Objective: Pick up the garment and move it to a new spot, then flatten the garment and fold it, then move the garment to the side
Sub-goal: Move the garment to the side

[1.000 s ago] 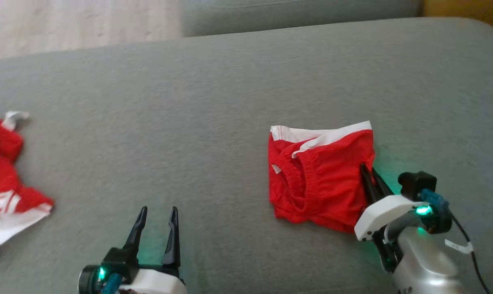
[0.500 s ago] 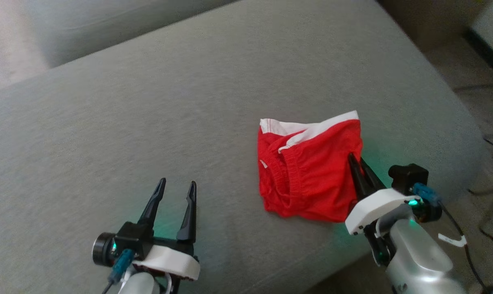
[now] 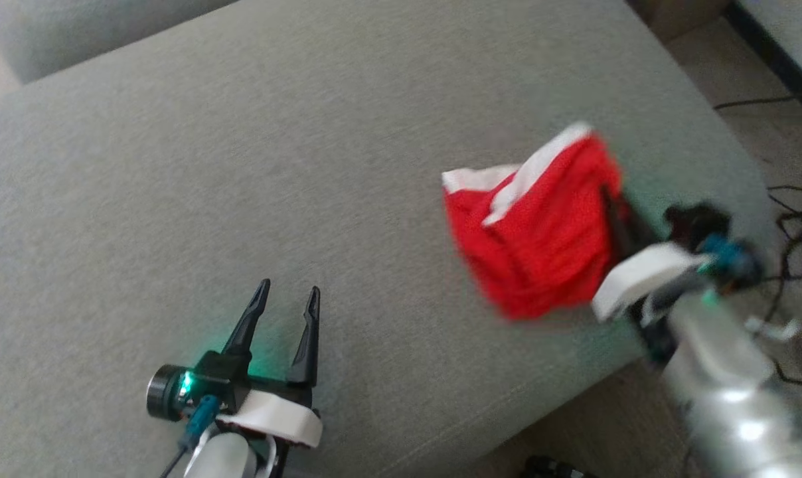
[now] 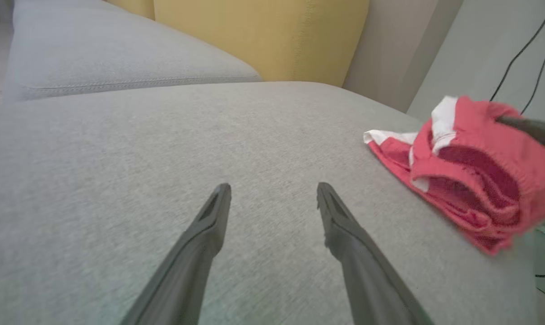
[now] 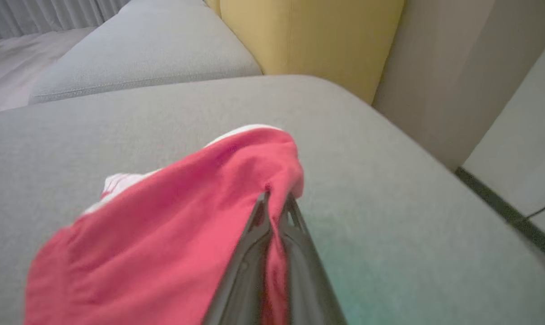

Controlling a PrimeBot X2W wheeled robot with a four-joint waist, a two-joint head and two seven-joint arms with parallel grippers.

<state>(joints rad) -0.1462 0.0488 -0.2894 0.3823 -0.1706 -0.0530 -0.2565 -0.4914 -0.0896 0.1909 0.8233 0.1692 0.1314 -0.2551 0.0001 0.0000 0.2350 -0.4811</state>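
Left claw [image 3: 289,287]: near left, spread open, empty, over grey sofa cushion [image 3: 308,119]. Right claw [image 5: 277,198]: pinched shut on right edge of red garment [image 3: 540,239], which is partly lifted near the cushion's right border. Handling: grip to be kept firm; folds to be carried low and laid flat, short of the edge.

Garment [image 3: 540,239] matt knit cloth; cushion [image 3: 241,133] matt woven fabric, slightly rough.

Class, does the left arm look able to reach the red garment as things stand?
Probably yes: only bare cushion lies between the open left gripper and the garment; nothing blocks it.
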